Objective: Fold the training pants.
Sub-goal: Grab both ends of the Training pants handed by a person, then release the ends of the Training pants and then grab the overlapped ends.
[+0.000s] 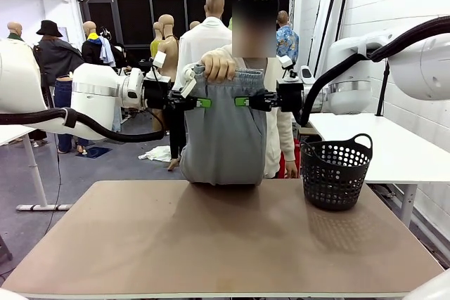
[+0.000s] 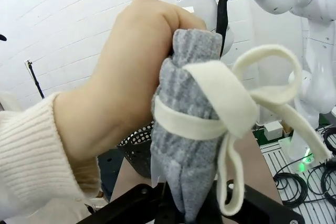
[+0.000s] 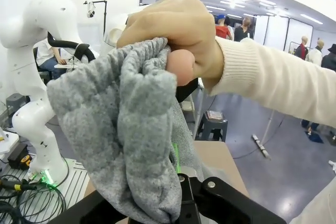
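Observation:
The light grey training pants hang upright over the table's far edge, their lower end resting on the tabletop. A person's hand holds the gathered waistband from above. My left gripper is shut on the pants' left side just under the waistband, and my right gripper is shut on the right side at the same height. In the left wrist view the white drawstring wraps the bunched pants under the hand, above my left gripper. In the right wrist view the pants bunch above my right gripper, with the hand on top.
A black perforated basket stands on the brown table at the far right. The person stands right behind the pants at the far edge. A white side table is beyond the basket.

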`<state>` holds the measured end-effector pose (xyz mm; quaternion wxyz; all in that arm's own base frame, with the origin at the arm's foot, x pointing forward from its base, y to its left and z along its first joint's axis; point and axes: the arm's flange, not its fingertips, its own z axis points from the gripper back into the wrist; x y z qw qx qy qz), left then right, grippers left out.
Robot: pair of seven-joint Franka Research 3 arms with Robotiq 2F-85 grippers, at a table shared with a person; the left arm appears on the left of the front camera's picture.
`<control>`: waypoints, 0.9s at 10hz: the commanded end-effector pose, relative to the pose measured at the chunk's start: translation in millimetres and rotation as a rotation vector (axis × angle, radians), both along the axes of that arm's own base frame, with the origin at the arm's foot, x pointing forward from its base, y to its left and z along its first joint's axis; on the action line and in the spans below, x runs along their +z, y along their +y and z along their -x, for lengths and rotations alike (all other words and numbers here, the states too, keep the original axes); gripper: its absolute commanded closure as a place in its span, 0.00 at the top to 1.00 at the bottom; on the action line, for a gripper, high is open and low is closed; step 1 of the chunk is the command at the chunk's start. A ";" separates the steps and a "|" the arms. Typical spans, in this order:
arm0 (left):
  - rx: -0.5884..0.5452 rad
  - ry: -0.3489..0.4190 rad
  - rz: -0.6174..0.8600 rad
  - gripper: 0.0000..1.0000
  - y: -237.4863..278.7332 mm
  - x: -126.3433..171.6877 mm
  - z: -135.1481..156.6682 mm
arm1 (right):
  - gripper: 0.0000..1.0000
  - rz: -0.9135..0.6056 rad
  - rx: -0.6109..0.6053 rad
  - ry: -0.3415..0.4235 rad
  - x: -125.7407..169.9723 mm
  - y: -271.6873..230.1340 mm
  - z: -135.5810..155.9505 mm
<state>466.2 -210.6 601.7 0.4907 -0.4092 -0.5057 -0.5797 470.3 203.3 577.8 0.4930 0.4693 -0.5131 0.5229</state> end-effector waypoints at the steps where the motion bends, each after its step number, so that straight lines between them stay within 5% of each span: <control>1: -0.099 0.042 -0.120 0.00 -5.2 -3.4 -16.2 | 0.00 0.019 -0.013 0.012 3.9 6.2 -5.8; 2: 0.000 0.000 0.000 0.00 0.0 0.0 0.0 | 0.00 0.000 0.000 0.000 0.0 0.0 0.0; 9: 0.000 0.000 0.000 0.00 0.0 0.0 0.0 | 0.00 0.000 0.000 0.000 0.0 0.0 0.0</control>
